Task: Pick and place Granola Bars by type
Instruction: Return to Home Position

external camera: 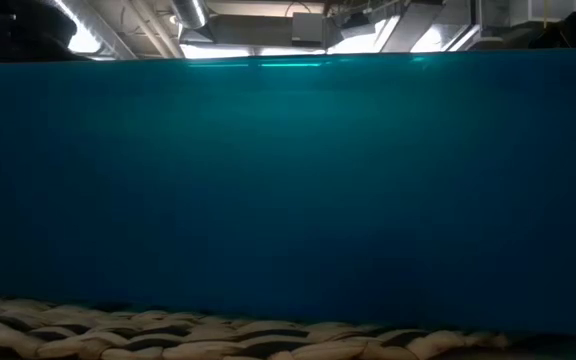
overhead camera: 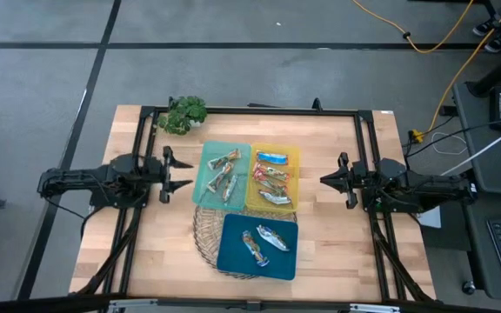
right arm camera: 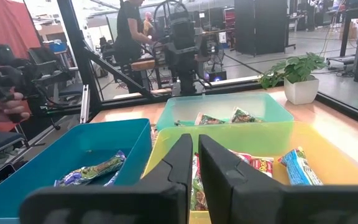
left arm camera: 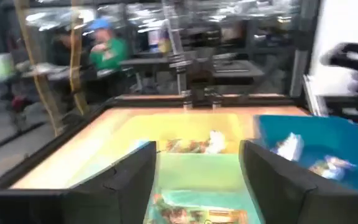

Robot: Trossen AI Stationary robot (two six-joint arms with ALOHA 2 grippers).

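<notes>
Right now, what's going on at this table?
Nothing is being handled. The granola bars lie sorted across the green tray, the yellow tray and the blue tray. The left gripper is open and empty at the left side. The right gripper is shut on nothing at the right side.

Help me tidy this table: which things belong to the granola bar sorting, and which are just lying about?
Part of the job:
granola bars
green tray
yellow tray
blue tray
left gripper, open
right gripper, shut

Just lying about:
potted plant
woven mat, partly under the blue tray
</notes>
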